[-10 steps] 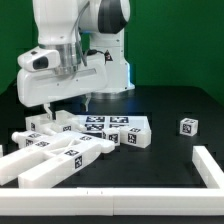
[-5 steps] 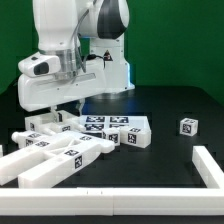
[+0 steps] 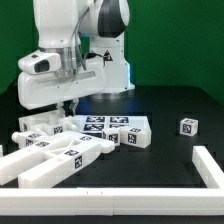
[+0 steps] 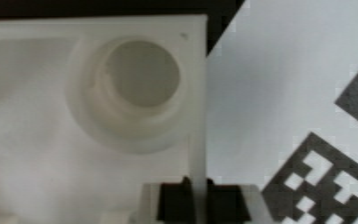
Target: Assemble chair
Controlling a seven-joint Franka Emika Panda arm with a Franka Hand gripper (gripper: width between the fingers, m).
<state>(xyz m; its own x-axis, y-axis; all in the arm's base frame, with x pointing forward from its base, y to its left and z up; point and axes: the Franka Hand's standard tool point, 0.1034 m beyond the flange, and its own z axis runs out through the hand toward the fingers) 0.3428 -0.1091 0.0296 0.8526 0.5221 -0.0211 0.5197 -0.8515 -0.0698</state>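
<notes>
At the wrist alone, end effector (image 4: 190, 192) closed on edge of chair panel (image 4: 60, 160).

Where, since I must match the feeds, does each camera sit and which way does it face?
Exterior view: off the arm, looking across the black table at the chair parts, facing the robot arm; arm and tool show.
Wrist view: on the wrist, looking along the tool onto a white part's round recess; only fingertips show.
Both: the tool and the chair parts under it.
</notes>
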